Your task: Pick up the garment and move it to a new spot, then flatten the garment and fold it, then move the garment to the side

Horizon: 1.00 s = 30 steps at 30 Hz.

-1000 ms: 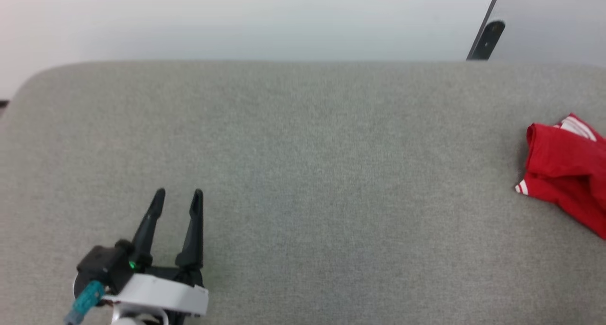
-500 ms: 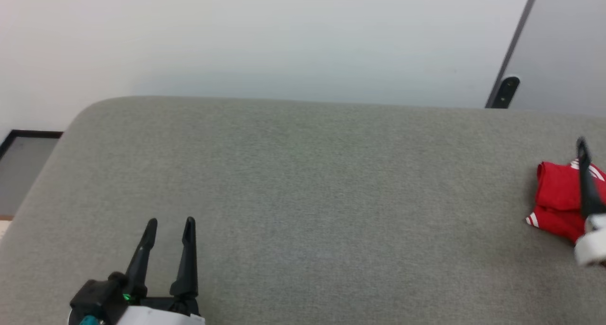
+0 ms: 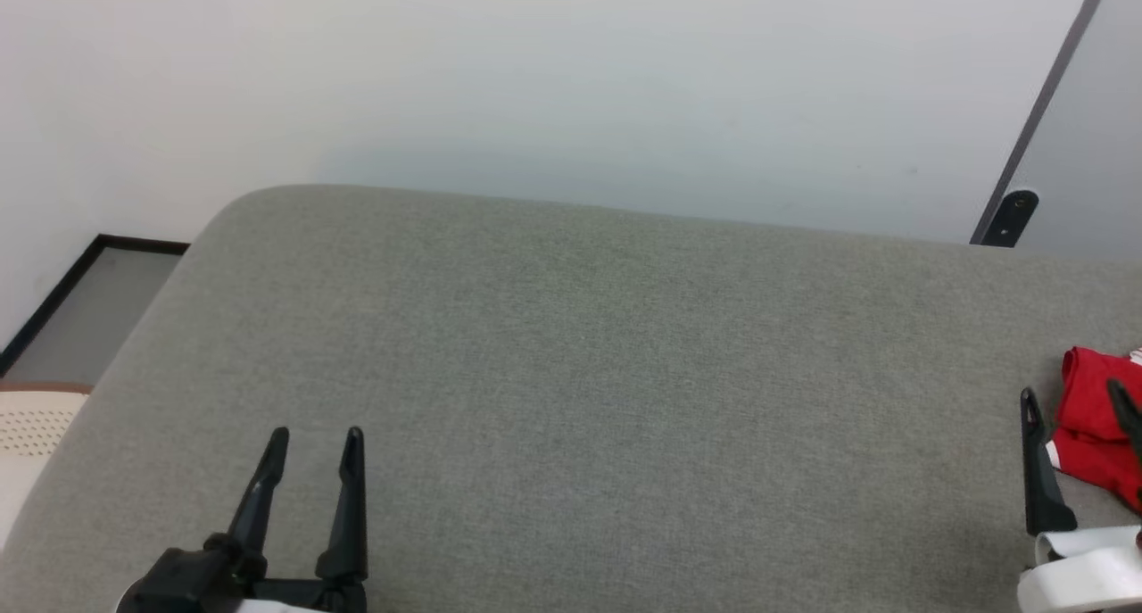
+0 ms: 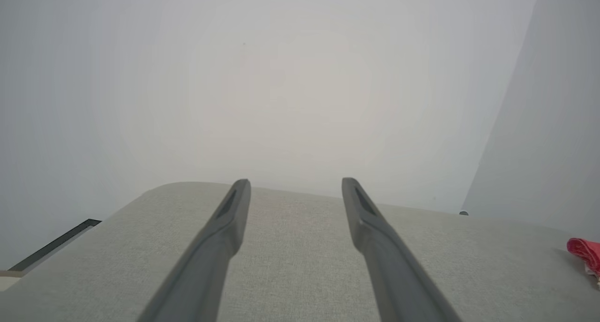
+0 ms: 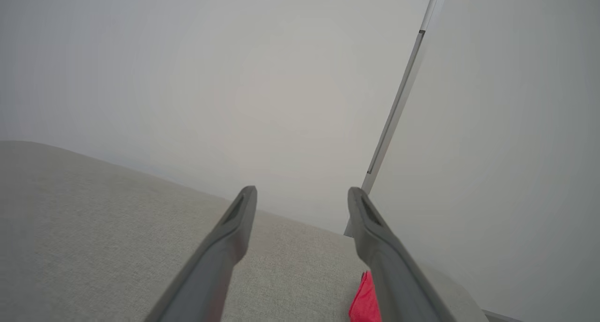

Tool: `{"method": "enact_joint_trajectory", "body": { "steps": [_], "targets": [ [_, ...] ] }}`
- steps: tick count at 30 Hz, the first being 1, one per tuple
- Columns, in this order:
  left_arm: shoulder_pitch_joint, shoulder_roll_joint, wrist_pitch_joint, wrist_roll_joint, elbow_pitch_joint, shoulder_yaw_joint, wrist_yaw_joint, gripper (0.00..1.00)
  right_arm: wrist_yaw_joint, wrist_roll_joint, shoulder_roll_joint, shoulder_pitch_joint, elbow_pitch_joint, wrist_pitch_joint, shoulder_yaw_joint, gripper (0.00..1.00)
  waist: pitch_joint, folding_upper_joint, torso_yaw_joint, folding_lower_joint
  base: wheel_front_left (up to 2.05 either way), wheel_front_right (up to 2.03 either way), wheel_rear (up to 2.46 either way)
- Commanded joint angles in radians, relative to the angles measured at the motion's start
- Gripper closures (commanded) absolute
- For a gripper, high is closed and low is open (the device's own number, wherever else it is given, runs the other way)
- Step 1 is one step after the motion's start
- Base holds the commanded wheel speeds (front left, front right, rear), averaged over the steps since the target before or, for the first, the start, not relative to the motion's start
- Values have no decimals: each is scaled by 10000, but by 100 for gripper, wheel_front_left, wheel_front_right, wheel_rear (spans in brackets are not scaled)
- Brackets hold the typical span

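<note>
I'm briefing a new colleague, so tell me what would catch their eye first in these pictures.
The red shirt stands out first, bunched on the grey pad at the head view's right edge. The open right pincer is well above the pad, one finger in front of the cloth. The open left pincer is at lower left over bare pad.

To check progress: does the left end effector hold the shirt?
No, the left end effector is open and empty over the grey surface, and the shirt lies far to its right.
</note>
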State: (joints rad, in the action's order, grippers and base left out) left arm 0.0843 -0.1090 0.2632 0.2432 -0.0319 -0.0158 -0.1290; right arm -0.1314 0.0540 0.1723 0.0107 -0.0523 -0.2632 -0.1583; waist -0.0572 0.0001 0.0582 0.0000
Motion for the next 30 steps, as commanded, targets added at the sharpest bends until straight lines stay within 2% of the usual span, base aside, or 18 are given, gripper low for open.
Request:
{"method": "enact_joint_trajectory", "body": {
  "steps": [1,19,30],
  "targets": [
    [53,-56,6,-8,1,-32,-23,0,16,89,-93,-156,76,-10,-33,0,-27,-1,27,0,0,0,0],
    [81,-328,6,200,402,311,-23,0,16,117,-206,-191,-11,-9,-225,0,124,-1,-599,0,0,0,0],
    [129,-508,6,141,605,445,-23,0,16,146,-352,-419,-155,-10,-421,0,184,-1,-675,0,0,0,0]
  ]
}}
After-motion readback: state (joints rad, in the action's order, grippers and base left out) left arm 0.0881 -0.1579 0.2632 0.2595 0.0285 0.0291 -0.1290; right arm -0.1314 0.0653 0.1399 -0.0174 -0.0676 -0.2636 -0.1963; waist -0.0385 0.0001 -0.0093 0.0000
